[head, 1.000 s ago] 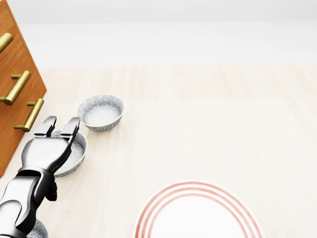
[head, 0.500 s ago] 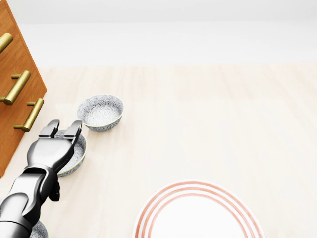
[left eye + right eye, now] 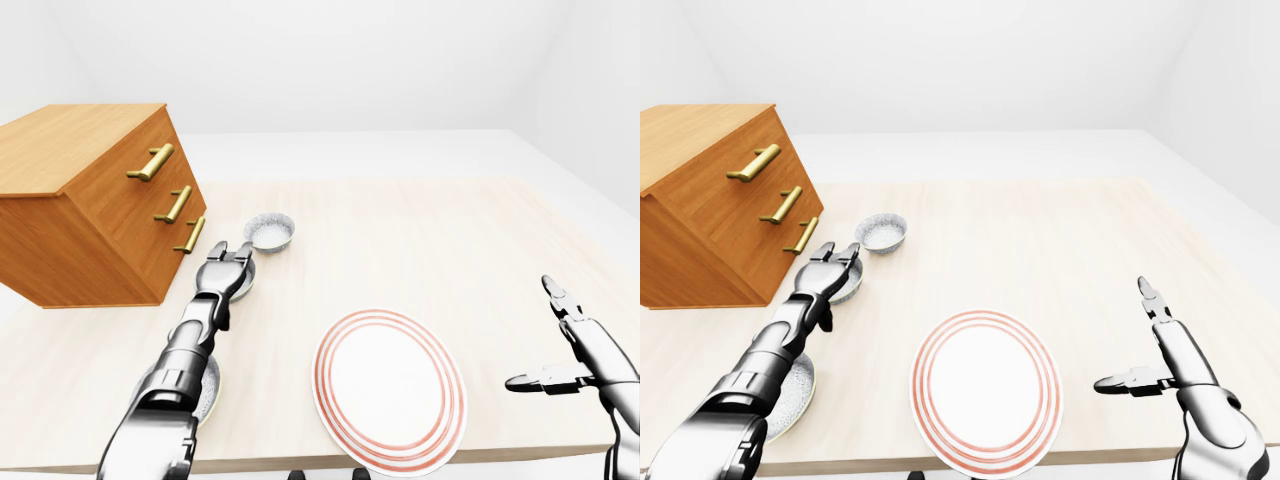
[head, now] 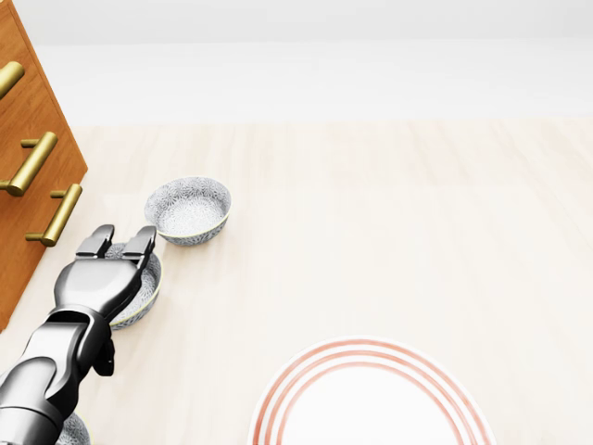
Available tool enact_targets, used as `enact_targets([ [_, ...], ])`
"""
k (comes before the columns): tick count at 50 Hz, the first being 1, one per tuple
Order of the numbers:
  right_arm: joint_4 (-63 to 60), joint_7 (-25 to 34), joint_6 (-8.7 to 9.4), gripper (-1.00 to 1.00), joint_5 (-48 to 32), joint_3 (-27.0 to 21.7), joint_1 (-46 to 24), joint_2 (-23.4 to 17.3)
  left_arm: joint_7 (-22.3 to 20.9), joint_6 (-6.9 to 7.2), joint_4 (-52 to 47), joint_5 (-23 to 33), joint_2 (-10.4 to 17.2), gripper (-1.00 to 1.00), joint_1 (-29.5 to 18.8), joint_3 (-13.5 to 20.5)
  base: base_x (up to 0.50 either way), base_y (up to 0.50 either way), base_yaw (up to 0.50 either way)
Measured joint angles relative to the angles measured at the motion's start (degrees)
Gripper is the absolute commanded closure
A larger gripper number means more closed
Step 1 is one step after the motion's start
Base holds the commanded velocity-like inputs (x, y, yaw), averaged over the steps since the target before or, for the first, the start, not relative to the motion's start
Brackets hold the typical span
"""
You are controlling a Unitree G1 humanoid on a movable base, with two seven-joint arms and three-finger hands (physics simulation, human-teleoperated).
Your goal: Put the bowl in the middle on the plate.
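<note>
The left hand (image 4: pixel 95 284) is positioned over the middle bowl (image 4: pixel 149 284) at the left of the head view. Its fingers (image 4: pixel 139 243) are extended and open, reaching past the bowl's upper rim without closing round it. The middle bowl sits on the bench (image 3: pixel 420 240), between the far bowl (image 4: pixel 188 210) and the near bowl (image 3: pixel 800 388), beside the wooden drawer cabinet (image 3: pixel 90 200). The plate (image 3: pixel 985 390) lies at lower centre, well apart from the middle bowl. The right hand (image 3: pixel 1162 362) is open at lower right.
</note>
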Motion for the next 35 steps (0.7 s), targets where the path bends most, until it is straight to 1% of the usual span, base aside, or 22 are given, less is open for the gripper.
enact_targets([
  [9, -0.32, 0.14, 0.0, -1.0, -0.04, -0.04, 0.05, 0.06, 0.41, 0.0, 0.93, -0.14, 0.06, -1.0, -0.28, -0.12, 0.0, 0.0, 0.0],
  [21, -0.23, 0.05, 0.0, -1.0, -0.13, 0.01, 0.01, 0.06, 0.74, 0.0, 2.1, -0.98, 1.2, -1.0, -0.69, 0.27, 0.0, 0.0, 0.0],
  [35, 0.0, -0.1, 0.0, -1.0, -0.12, 0.03, 0.05, 0.06, 1.25, 0.0, 3.09, -1.4, 1.52, -1.0, -0.92, 0.22, 0.0, 0.0, 0.0],
])
